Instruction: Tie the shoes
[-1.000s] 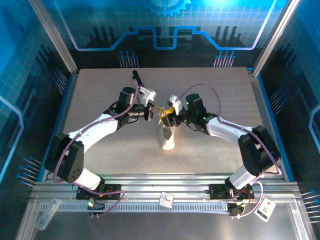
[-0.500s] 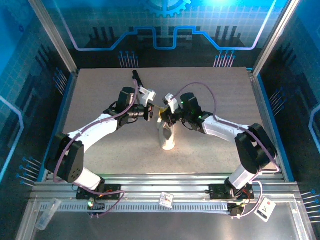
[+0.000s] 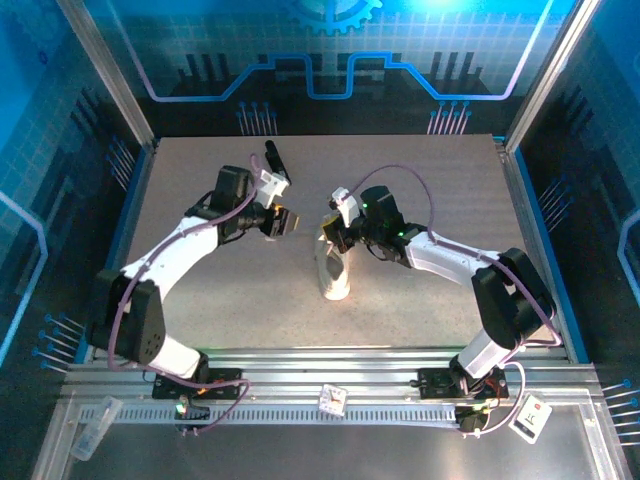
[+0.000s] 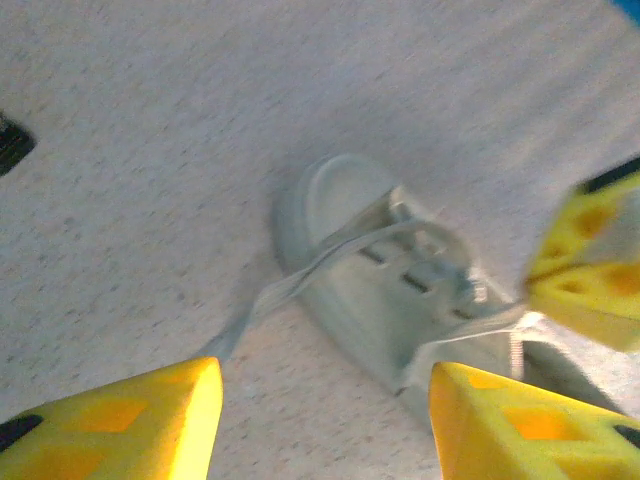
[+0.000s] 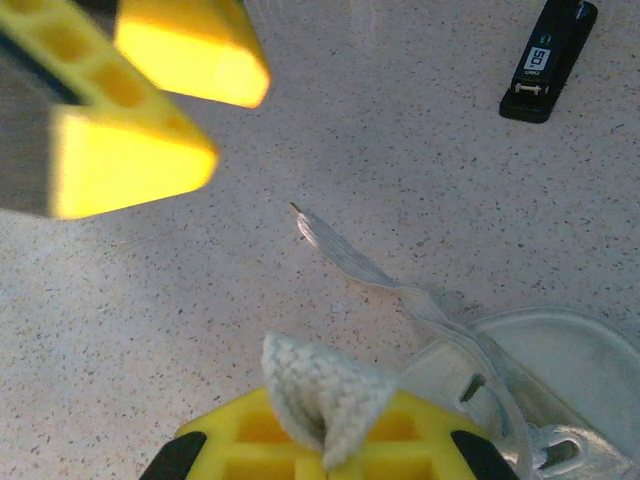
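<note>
Right wrist view, right gripper (image 5: pixel 318 440) clamped on lace end (image 5: pixel 322 395), left gripper (image 4: pixel 325 400) spread apart, empty, near white sneaker (image 4: pixel 380 290)

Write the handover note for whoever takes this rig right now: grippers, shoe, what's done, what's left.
Left gripper: open, empty, hanging left of the sneaker, apart from it.
Right gripper: shut on a fold of lace, right at the sneaker's far end.
Sneaker: mid-table. The other lace lies loose on the surface, trailing away from the eyelets. The black bar sits farther back and is not part of the job.
Done: one lace gripped. No knot or bow can be seen.
Left: probably pick up the loose lace with the left gripper, cross, knot and bow.
</note>
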You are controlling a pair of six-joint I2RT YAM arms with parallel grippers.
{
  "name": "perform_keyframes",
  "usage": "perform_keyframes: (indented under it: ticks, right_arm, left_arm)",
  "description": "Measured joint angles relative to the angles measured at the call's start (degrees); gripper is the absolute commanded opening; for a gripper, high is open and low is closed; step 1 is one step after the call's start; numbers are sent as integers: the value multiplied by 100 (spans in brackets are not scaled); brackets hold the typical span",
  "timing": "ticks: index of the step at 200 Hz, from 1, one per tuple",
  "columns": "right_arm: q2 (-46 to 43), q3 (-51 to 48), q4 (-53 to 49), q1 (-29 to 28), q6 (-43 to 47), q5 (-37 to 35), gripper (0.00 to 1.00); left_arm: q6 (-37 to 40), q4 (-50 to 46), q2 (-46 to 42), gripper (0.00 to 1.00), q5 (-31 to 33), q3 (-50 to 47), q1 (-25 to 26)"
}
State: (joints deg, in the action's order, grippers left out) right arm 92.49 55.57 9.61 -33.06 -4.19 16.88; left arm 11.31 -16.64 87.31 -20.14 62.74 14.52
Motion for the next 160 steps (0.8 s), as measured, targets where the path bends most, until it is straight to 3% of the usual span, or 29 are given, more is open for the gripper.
perform_keyframes:
  ticks: [73,114,160]
  right_arm:
    - [0,2,-85,0,24,7,0]
    - [0,4,-166,0,66,28,0]
    - [0,4,-234,0,118,46,0]
  left_arm:
    - [1187,-1569,1814,59,1626,1005,0]
    - [1596,-2041,2520,58,1980,1602,-15]
    - [1808,-2216,2774,56,2037,1644,-166]
